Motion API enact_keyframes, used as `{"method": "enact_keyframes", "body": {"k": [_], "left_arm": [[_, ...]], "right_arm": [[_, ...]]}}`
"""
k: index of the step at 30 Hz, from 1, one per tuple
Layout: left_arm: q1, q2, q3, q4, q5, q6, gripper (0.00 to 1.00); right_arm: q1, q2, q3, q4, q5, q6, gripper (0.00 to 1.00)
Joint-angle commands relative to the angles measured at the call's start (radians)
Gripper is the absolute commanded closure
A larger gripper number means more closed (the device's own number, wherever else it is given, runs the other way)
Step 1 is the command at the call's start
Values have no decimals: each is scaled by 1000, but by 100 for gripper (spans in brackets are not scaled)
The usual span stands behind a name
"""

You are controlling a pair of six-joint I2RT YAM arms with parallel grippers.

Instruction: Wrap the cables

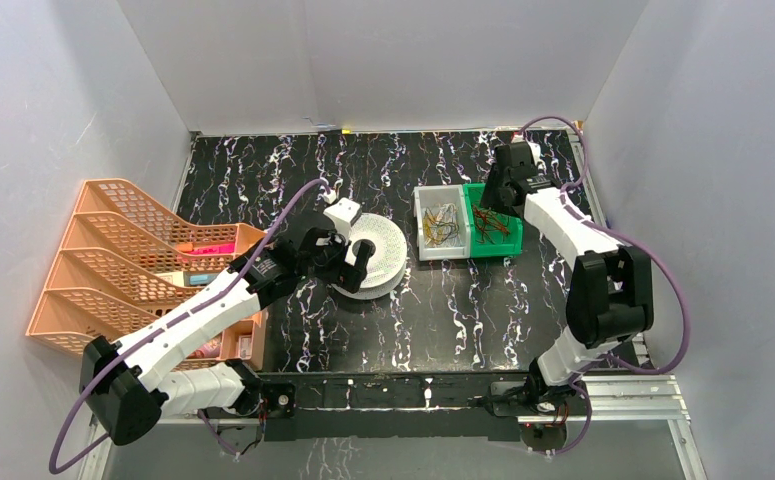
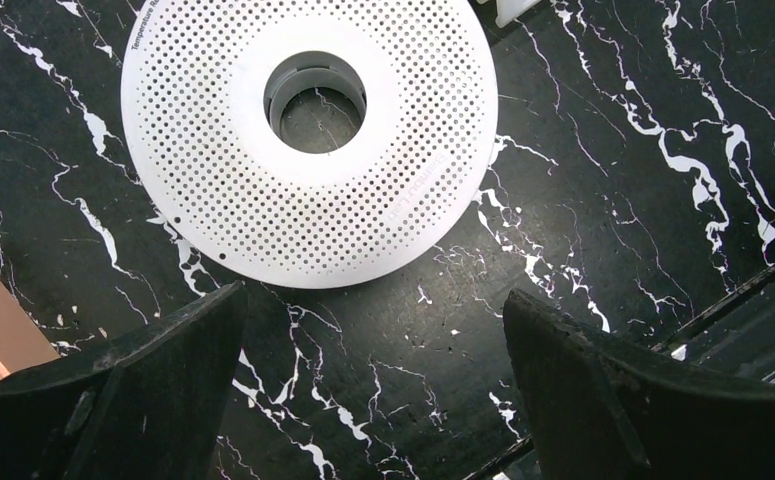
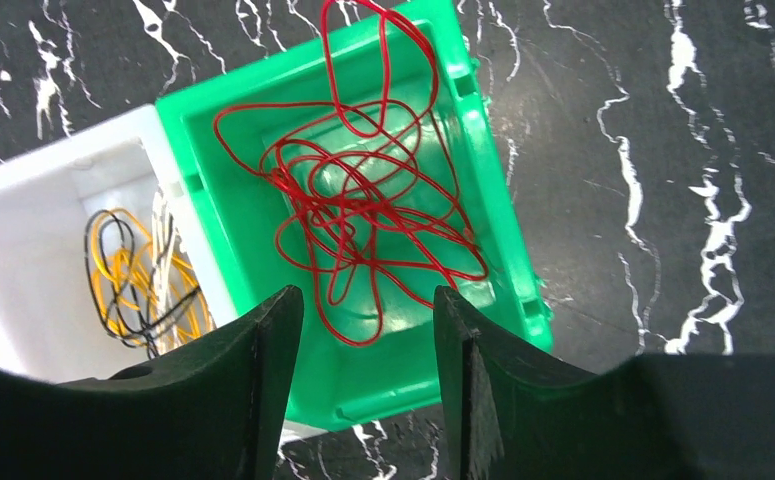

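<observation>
The cables (image 3: 348, 205) are a loose tangle of thin red wire lying in a green bin (image 3: 508, 235), with one loop reaching over its far rim. They also show in the top view as the cables (image 1: 490, 226) in the green bin (image 1: 504, 247). My right gripper (image 3: 368, 295) hovers above the bin's far end, jaws apart with nothing between them; it is the right gripper (image 1: 493, 200) seen from above. My left gripper (image 2: 373, 300) stands wide open over bare table just short of a white perforated spool (image 2: 213, 180), also seen as (image 1: 388, 265).
A white bin (image 3: 63, 170) with yellow and black wires adjoins the green bin on its left. An orange tiered rack (image 1: 113, 260) fills the left side. A small white camera housing sits on my left gripper. Grey walls enclose the black marbled table (image 1: 443, 310).
</observation>
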Motion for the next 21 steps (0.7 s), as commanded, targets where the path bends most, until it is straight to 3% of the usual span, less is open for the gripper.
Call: {"method": "enact_keyframes", "body": {"k": [1, 14, 19, 21], "left_arm": [[2, -9, -6, 23, 7, 15, 2], [2, -1, -7, 18, -1, 17, 2], [2, 2, -8, 16, -4, 18, 2], [2, 3, -11, 16, -5, 20, 2]], "right_arm": [[-9, 37, 67, 85, -63, 48, 42], [-18, 166, 72, 123, -60, 102, 58], [-26, 183, 75, 126, -49, 100, 78], [-30, 177, 77, 123, -48, 99, 90]]}}
